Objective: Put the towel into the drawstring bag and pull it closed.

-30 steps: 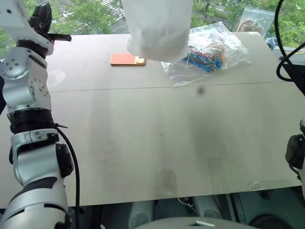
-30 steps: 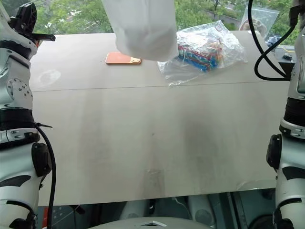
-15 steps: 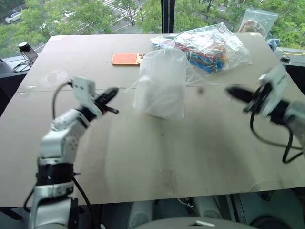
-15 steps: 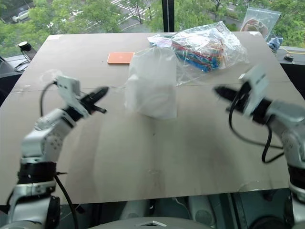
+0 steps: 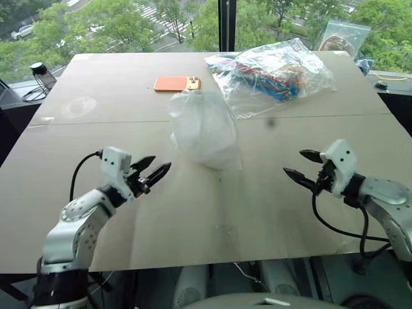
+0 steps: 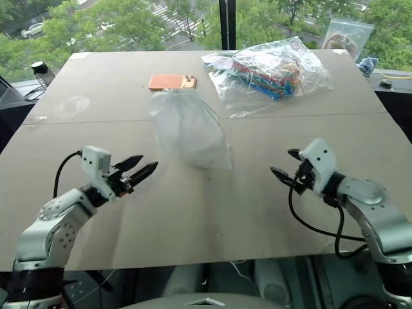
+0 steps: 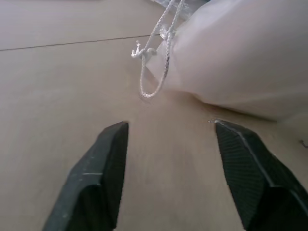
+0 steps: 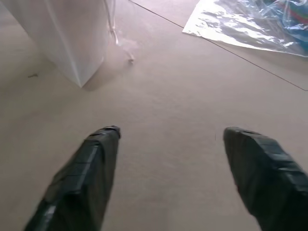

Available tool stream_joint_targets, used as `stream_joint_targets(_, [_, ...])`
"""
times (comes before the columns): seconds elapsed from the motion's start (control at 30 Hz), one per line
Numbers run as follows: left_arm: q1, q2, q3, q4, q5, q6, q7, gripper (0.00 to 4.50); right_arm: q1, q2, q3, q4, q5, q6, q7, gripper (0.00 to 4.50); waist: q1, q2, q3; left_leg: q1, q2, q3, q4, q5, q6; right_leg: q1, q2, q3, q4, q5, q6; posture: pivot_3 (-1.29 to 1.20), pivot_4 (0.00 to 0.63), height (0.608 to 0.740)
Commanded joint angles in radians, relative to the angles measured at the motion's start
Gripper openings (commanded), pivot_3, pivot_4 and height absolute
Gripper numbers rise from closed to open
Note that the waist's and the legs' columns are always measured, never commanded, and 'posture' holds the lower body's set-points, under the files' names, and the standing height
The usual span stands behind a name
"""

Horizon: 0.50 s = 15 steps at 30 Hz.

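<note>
The drawstring bag (image 5: 203, 129), a translucent white pouch, lies bulging on the middle of the table with its mouth gathered. Its thin white cord (image 7: 155, 62) trails loose on the wood on my left gripper's side, and another strand (image 8: 115, 36) lies on the right gripper's side. The towel is hidden; the pouch's cloudy fabric lets nothing inside be made out. My left gripper (image 5: 161, 162) hovers low over the table to the bag's left, open and empty, pointing at it. My right gripper (image 5: 293, 162) stands open and empty to the bag's right, a little farther from it.
Behind the pouch lies an orange phone (image 5: 176, 83). A clear plastic bag of colourful items (image 5: 277, 67) sits at the back right, with a small clear zip bag (image 5: 344, 35) at the far corner. A small dark object (image 5: 40, 69) stands off the table's back left.
Both arms came down from overhead and the hanging pouch now rests on the table. Both grippers have opened and the cords have dropped slack.
</note>
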Motion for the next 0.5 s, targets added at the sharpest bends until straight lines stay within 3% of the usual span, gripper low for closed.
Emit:
stream_joint_targets(0.03, [0.059,0.004,0.075,-0.102,-0.036,-0.016,-0.012,4.48,0.051,-0.012,-0.085,-0.070,0.029,-0.035,0.027,4.50,0.004,0.000,0.000,0.000,0.000,0.000,0.000,0.000,0.000,0.000,0.000,0.000,-0.001,0.000,0.000,0.00,0.150,0.734])
stream_joint_targets(0.5, [0.315,-0.060,0.194,-0.220,-0.081,-0.014,0.009,4.48,0.329,0.010,-0.217,-0.117,0.019,-0.210,0.135,4.50,0.016,-0.001,-0.001,0.002,0.001,0.002,0.000,0.000,0.000,0.000,0.000,0.001,0.000,-0.005,0.000,0.00,0.150,0.734])
